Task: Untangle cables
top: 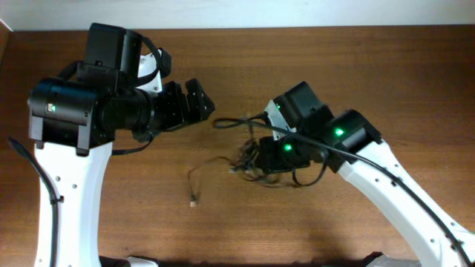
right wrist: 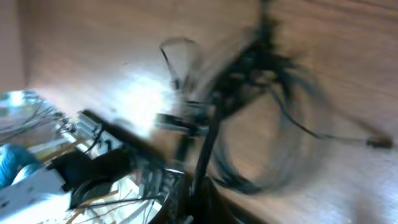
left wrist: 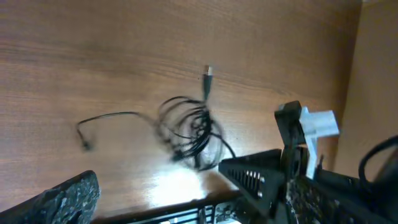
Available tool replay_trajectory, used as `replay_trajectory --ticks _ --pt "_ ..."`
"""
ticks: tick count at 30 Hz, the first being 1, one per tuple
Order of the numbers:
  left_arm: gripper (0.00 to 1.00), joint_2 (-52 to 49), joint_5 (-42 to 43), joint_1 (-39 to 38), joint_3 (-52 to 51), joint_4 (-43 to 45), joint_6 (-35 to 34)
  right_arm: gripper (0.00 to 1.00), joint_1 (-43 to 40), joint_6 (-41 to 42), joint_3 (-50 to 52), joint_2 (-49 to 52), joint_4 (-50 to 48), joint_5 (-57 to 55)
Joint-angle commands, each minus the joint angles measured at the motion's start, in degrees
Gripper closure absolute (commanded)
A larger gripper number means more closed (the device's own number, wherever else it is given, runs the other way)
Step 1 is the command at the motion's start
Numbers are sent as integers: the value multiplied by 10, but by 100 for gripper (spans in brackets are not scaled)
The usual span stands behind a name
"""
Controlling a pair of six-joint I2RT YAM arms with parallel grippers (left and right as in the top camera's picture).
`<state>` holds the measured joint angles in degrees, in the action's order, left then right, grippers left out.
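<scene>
Overhead and wrist views of a wooden table (top: 349,59) with both of my arms reaching toward its middle. The cables (top: 245,165) hang from my right gripper as one small dark tangle above the centre of the table. A single thin strand (top: 199,178) trails out of it toward my left side and ends in a small plug (top: 194,200) hanging above the wood. My left gripper (top: 204,102) sits near the tangle but apart from it. In the left wrist view its two fingers (left wrist: 68,199) frame the picture at opposite lower corners, spread wide, with nothing between them. The coil of cables (left wrist: 189,134) hangs in the air beyond them, with one plug end (left wrist: 208,74) pointing away. My right gripper (top: 256,157) is directly at the tangle, on its right edge. The right wrist view is heavily blurred. It shows dark loops of the cables (right wrist: 249,68) close in front and one strand (right wrist: 205,149) running down toward my fingers. Those fingers are closed on it.
</scene>
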<state>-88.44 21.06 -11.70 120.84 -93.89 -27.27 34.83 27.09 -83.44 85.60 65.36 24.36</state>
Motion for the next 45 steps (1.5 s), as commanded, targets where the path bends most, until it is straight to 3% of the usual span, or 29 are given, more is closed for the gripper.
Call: replay_trajectory --ticks 1,4,6,7,8,9,10,13,16,19,23,25,27,37,41,42,43,44,45 --pt "1 3 -20 1 -1 5 -6 84 0 -102 -3 12 -8 70" --pt "1 3 -20 1 -1 5 -14 76 0 -38 -3 25 15 -20" --pt "1 3 -21 1 -1 3 -14 64 0 -84 -3 32 12 71" --pt "1 3 -21 1 -1 3 -14 52 1 -144 -3 33 4 127" --pt "1 3 -21 1 -1 3 -14 29 1 -158 -3 33 2 100" --pt "1 3 -20 1 -1 3 -14 13 -1 -139 -3 33 7 50" --pt "1 3 -20 1 -1 3 -14 6 -4 -93 -3 33 19 -29" --pt "1 3 -20 1 -1 1 -14 1 -19 -27 -3 37 75 -178" --pt "1 3 -21 1 -1 2 -14 1 -15 -28 1 59 144 -175" --pt "1 3 -21 1 -1 2 -14 2 1 -28 59 72 117 -160" --pt "1 3 -21 1 -1 2 -14 37 25 -19 168 75 -5 -92" --pt "1 3 -21 1 -1 2 -14 54 27 26 211 75 -52 -96" --pt "1 3 -21 1 -1 2 -14 62 27 62 246 76 -92 -95" --pt "1 3 -21 1 -1 2 -14 65 28 84 297 76 -203 -8" --pt "1 3 -20 1 -1 2 -14 67 42 145 320 76 -210 -35" --pt "1 3 -21 1 -1 2 -14 70 46 145 324 76 -221 -43" --pt "1 3 -21 1 -1 2 -14 89 47 145 323 76 -228 -39" --pt "1 3 -21 1 -1 2 -14 96 46 145 317 76 -226 -37" --pt "1 3 -21 1 -1 2 -14 96 45 145 301 74 -216 -31"
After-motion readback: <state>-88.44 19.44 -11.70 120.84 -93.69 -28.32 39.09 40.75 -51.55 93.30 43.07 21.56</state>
